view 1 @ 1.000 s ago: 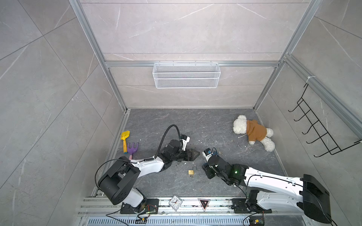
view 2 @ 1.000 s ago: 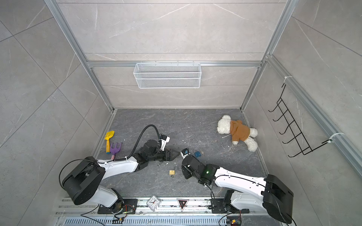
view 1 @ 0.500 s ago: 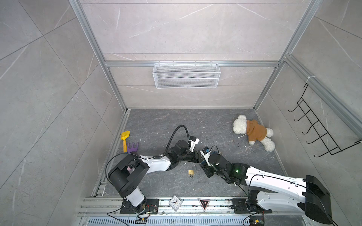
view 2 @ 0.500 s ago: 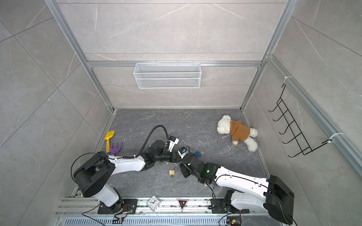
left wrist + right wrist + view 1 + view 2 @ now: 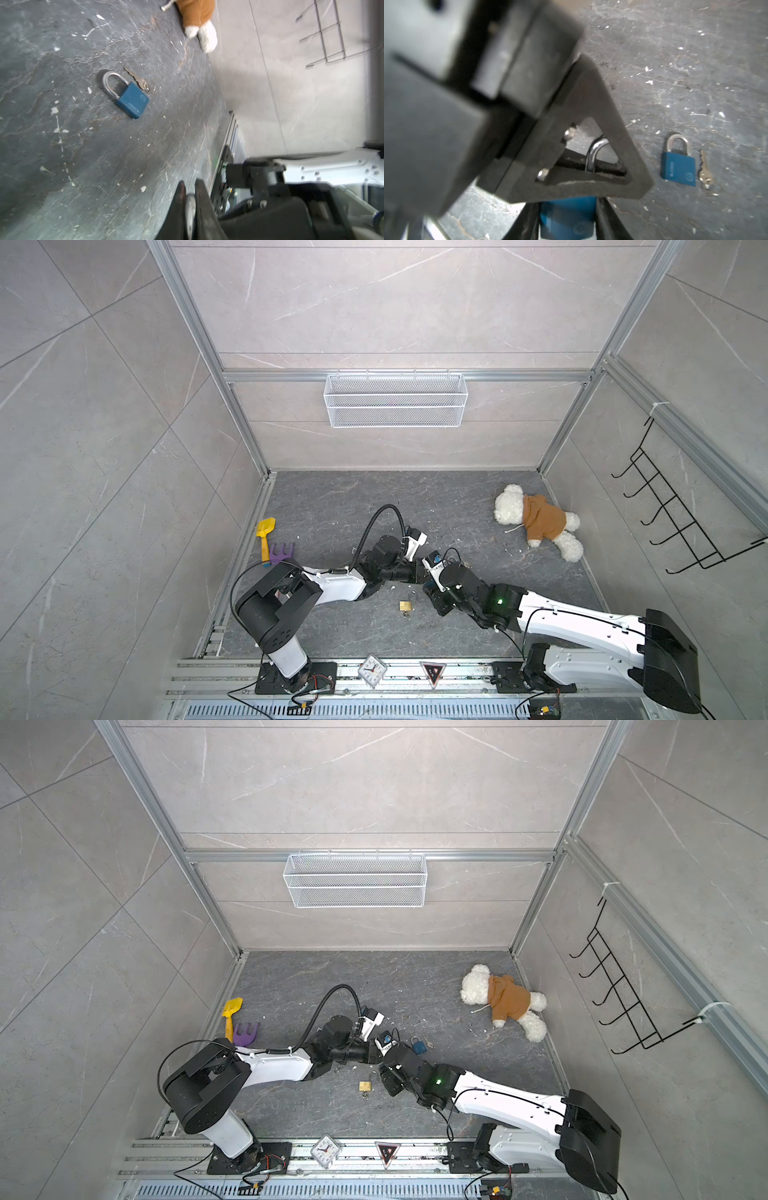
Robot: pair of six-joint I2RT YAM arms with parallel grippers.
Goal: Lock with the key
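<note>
The right pincer (image 5: 568, 207) clamps a blue padlock (image 5: 566, 223) (a vise, I'd guess) so the left pincer (image 5: 190, 186), pinched on its shackle (image 5: 592, 151), can push it home.

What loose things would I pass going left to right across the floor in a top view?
Shovel → brass padlock → blue padlock → teddy. The rake overlaps the shovel, so it is left out.
</note>
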